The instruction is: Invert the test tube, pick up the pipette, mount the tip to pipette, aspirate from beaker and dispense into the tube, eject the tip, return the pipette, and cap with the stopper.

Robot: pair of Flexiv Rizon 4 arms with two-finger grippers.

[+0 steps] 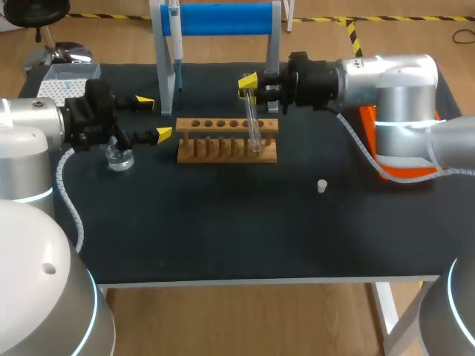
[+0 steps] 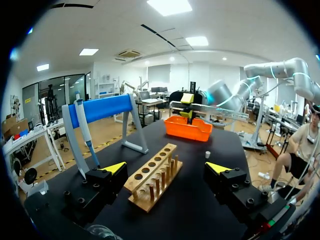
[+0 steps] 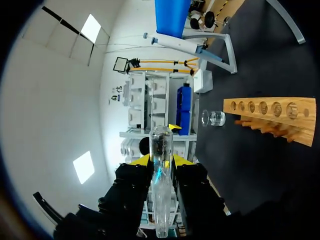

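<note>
A clear test tube [image 1: 254,122] slants across the right end of the wooden rack [image 1: 215,141]. My right gripper [image 1: 249,87] is shut on its upper part. The right wrist view shows the test tube [image 3: 161,145] clamped in the right gripper [image 3: 161,167], with the rack [image 3: 272,117] and the beaker [image 3: 214,118] off to one side. Whether the tube touches the rack I cannot tell. My left gripper [image 1: 151,117] stands open left of the rack, just above the beaker [image 1: 119,157]. The pipette [image 1: 176,44] hangs on the blue stand. A white stopper [image 1: 322,186] lies right of centre.
An orange tray [image 1: 369,122] sits at the right edge, partly behind my right arm. A tip box [image 1: 63,78] stands at the far left corner. The left wrist view has the rack [image 2: 155,175] ahead of the left gripper [image 2: 166,167], with the pipette [image 2: 86,135] and tray [image 2: 187,128] beyond.
</note>
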